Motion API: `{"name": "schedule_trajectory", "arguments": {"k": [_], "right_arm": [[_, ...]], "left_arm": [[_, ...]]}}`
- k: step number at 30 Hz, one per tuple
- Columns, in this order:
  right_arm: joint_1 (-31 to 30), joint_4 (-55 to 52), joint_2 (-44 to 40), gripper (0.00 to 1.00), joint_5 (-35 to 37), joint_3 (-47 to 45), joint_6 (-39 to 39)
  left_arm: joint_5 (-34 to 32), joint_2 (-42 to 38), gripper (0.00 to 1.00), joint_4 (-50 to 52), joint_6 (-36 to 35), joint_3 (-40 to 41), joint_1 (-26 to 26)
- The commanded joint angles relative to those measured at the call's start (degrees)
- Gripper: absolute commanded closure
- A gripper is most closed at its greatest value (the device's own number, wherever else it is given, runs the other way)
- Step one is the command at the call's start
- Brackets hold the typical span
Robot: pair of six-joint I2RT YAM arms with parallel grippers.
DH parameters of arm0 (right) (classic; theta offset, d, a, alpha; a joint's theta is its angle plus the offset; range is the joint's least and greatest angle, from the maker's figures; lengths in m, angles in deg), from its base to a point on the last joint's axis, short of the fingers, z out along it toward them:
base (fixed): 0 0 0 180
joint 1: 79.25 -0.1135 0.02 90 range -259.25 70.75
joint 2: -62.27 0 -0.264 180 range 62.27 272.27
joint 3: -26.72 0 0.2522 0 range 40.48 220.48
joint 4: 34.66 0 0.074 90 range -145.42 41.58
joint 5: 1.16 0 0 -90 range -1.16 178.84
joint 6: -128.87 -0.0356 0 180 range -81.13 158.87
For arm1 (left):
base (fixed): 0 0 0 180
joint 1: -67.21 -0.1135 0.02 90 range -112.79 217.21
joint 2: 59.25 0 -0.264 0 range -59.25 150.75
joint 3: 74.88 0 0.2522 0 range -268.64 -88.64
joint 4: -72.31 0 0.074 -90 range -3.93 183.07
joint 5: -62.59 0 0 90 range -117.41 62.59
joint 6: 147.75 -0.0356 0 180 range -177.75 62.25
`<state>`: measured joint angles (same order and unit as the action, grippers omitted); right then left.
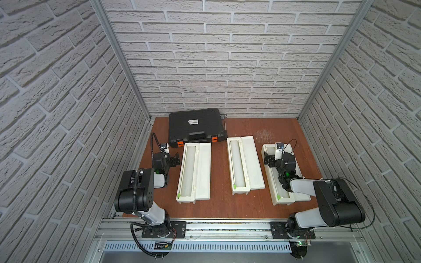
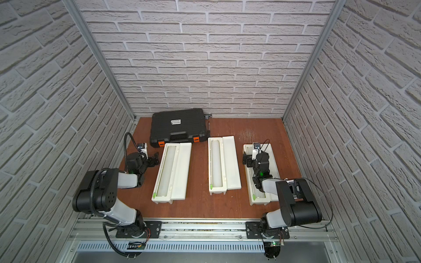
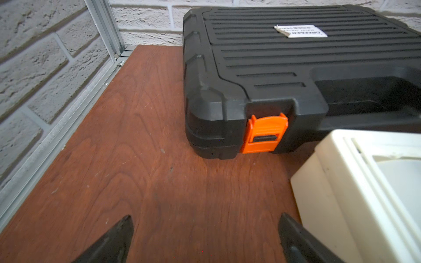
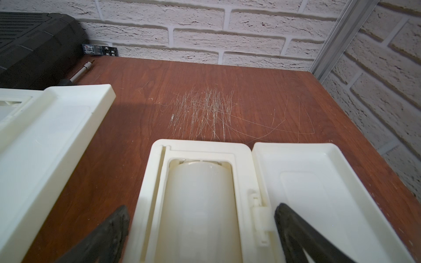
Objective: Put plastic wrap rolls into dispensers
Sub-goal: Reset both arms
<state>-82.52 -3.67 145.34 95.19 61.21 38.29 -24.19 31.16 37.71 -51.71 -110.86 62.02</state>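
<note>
My left gripper (image 3: pixel 205 225), black and two-fingered, hangs low with its jaws spread wide, the white-and-black left arm (image 1: pixel 134 189) folded at the elbow. My right gripper (image 4: pixel 201 216) is spread just as wide, the right arm (image 1: pixel 303 186) stretched about as far forward as the left, wrist angled down.
</note>
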Motion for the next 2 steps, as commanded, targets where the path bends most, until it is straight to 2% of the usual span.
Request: {"name": "schedule_trajectory", "arguments": {"k": [1, 2], "right_arm": [[-0.69, -0.28, -0.01, 0.01, -0.92, 0.45, 0.14], [-0.62, -0.24, -0.01, 0.01, -0.90, 0.45, 0.14]], "left_arm": [[0.13, -0.44, 0.02, -4.12, -0.55, -0.20, -0.39], [0.05, -0.47, 0.02, -4.37, -0.51, 0.15, -0.35]]}}
